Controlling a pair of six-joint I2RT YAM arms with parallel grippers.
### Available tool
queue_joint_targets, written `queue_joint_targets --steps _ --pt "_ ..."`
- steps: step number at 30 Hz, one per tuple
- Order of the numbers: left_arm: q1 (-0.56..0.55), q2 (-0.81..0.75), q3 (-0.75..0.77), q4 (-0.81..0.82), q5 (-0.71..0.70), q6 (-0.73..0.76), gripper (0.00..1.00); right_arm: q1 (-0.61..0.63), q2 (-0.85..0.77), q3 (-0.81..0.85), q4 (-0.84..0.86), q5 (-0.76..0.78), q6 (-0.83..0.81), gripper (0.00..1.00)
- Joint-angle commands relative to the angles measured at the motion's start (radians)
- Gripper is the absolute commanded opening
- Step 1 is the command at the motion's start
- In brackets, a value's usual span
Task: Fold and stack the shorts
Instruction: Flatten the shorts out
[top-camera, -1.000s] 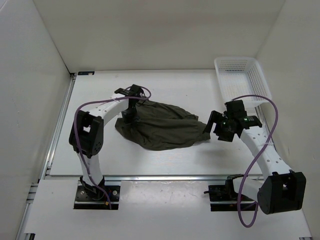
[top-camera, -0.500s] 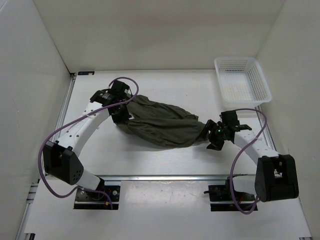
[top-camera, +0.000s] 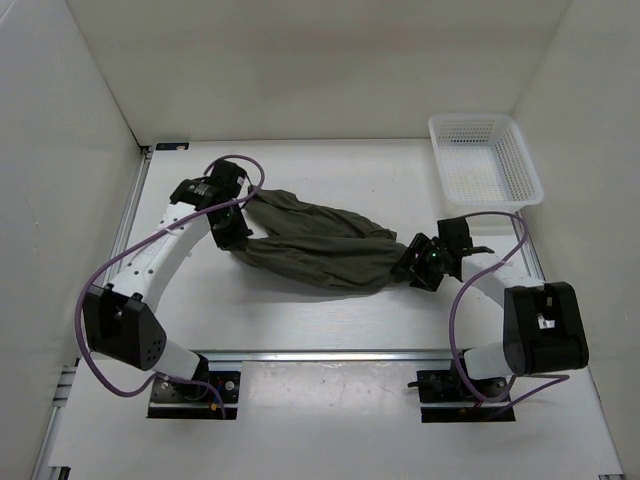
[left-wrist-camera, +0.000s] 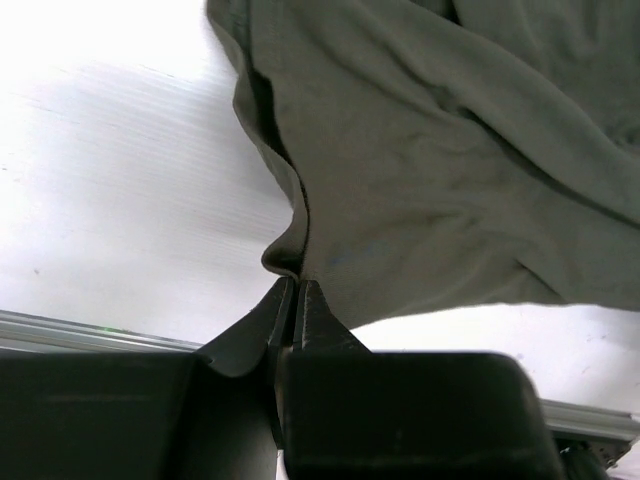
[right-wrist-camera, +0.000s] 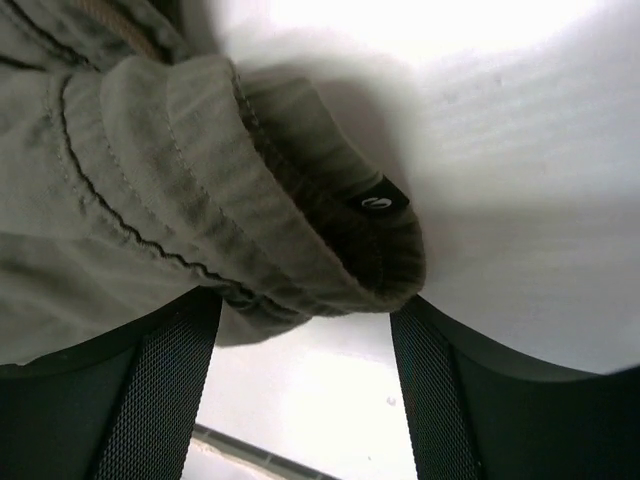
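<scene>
Leftmost, the left gripper (top-camera: 231, 232) is pinched tight on a fold at the edge of the dark olive-green soft fabric shorts (top-camera: 320, 255). These lie stretched in a crumpled band across the middle of the white table (top-camera: 350, 170). The right gripper (top-camera: 416, 268) stands wide, its jaws either side of the bunched ribbed waistband (right-wrist-camera: 250, 200). A white plastic mesh basket (top-camera: 528, 165) sits at far right, well apart.

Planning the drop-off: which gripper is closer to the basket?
Right. The right gripper is at the shorts' end nearest the basket; the left gripper holds their opposite end, across the table.
</scene>
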Motion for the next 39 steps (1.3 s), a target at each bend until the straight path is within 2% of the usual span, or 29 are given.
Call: queue_joint_targets --steps 1,4,7,8,9,11,13,14,15,18,20,22,24,27,28,29,30,31,32,33,34,35,36,37,39 --pt "0.024 -0.055 0.032 -0.010 -0.017 0.007 0.11 -0.002 0.038 -0.004 0.091 0.026 -0.003 0.73" --pt "0.035 -0.055 0.032 -0.010 -0.007 0.007 0.11 0.007 0.091 0.006 0.126 0.038 0.007 0.63" --pt "0.044 -0.046 0.032 0.004 0.018 0.017 0.11 0.018 0.112 0.058 0.116 0.061 0.007 0.23" --pt "0.078 -0.035 0.045 0.019 0.042 0.034 0.11 0.018 0.112 0.116 0.090 0.073 -0.002 0.04" --pt "0.098 -0.022 0.063 0.019 0.052 0.046 0.11 0.018 0.112 0.159 0.056 0.090 -0.011 0.00" --pt "0.164 0.052 0.171 0.029 0.061 0.091 0.11 0.018 0.126 0.268 -0.042 0.121 -0.062 0.00" --pt "0.211 0.127 0.300 0.018 0.061 0.121 0.11 0.018 0.154 0.479 -0.134 0.133 -0.109 0.00" --pt "0.257 0.208 0.454 -0.012 0.061 0.132 0.11 0.007 0.195 0.561 -0.168 0.133 -0.121 0.00" --pt "0.277 0.248 0.541 -0.036 0.072 0.146 0.11 0.007 0.216 0.723 -0.197 0.144 -0.134 0.00" --pt "0.348 0.349 0.820 -0.091 0.100 0.146 0.11 0.007 0.302 0.999 -0.308 0.135 -0.169 0.00" --pt "0.376 0.350 0.879 -0.091 0.137 0.135 0.11 0.007 0.332 1.078 -0.363 0.125 -0.180 0.00" --pt "0.397 0.318 0.853 -0.070 0.182 0.125 0.11 0.007 0.332 1.095 -0.374 0.089 -0.180 0.00" --pt "0.397 0.243 0.783 -0.030 0.191 0.125 0.11 0.007 0.297 1.045 -0.374 0.078 -0.180 0.00" --pt "0.377 0.105 0.567 0.010 0.202 0.125 0.11 0.007 0.194 0.870 -0.374 0.093 -0.180 0.00" --pt "0.367 0.063 0.428 0.019 0.202 0.125 0.11 0.007 0.131 0.762 -0.374 0.093 -0.180 0.00" --pt "0.366 0.019 0.351 0.030 0.202 0.125 0.11 0.016 0.099 0.708 -0.374 0.093 -0.180 0.00" --pt "0.357 -0.026 0.272 0.051 0.202 0.125 0.11 0.016 0.065 0.653 -0.374 0.104 -0.193 0.02" --pt "0.345 -0.114 0.120 0.052 0.202 0.116 0.11 0.016 -0.005 0.544 -0.374 0.104 -0.206 0.08" --pt "0.345 -0.156 0.044 0.052 0.211 0.115 0.11 0.028 -0.041 0.492 -0.374 0.104 -0.220 0.16" --pt "0.345 -0.195 -0.030 0.052 0.220 0.115 0.11 0.028 -0.114 0.448 -0.391 0.104 -0.220 0.28" --pt "0.345 -0.262 -0.155 0.052 0.220 0.115 0.33 0.028 -0.154 0.410 -0.403 0.104 -0.232 0.53" --pt "0.345 -0.285 -0.202 0.039 0.220 0.115 0.54 0.028 -0.196 0.350 -0.414 0.115 -0.232 0.66" --pt "0.354 -0.301 -0.231 0.039 0.230 0.115 0.71 0.028 -0.269 0.335 -0.449 0.134 -0.241 0.76" --pt "0.377 -0.301 -0.242 0.039 0.230 0.131 0.93 0.028 -0.299 0.335 -0.463 0.160 -0.241 0.87" --pt "0.402 -0.290 -0.193 0.030 0.217 0.140 0.99 0.028 -0.332 0.348 -0.493 0.217 -0.250 0.91"
